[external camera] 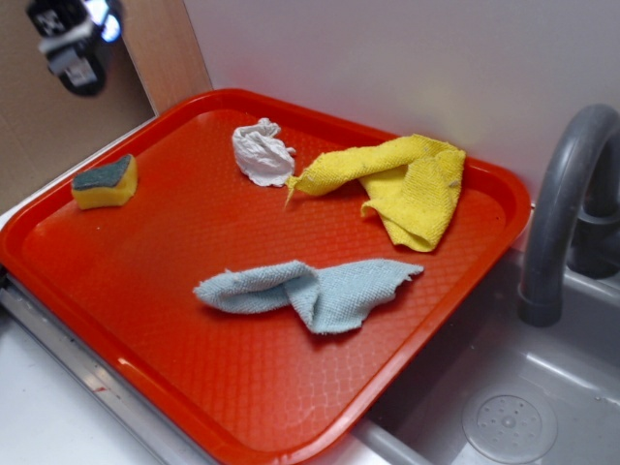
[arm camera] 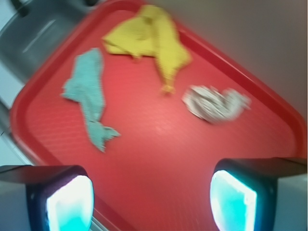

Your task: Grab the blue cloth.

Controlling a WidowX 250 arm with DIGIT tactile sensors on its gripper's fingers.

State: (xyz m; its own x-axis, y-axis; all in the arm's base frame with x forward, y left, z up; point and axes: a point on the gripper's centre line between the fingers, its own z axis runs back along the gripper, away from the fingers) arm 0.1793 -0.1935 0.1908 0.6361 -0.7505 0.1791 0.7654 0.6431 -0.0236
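The blue cloth (external camera: 315, 289) lies crumpled in the middle of the red tray (external camera: 116, 262), toward its front; in the wrist view the blue cloth (arm camera: 89, 94) shows at upper left. My gripper (external camera: 76, 44) hangs high at the top left corner of the exterior view, well away from the cloth. In the wrist view the gripper (arm camera: 151, 202) is open, its two glowing pads wide apart with only bare tray between them.
A yellow cloth (external camera: 407, 184) lies at the tray's back right, a small white wad (external camera: 262, 152) at the back, a yellow-green sponge (external camera: 105, 181) at the left. A grey faucet (external camera: 562, 213) and sink (external camera: 504, 407) stand to the right.
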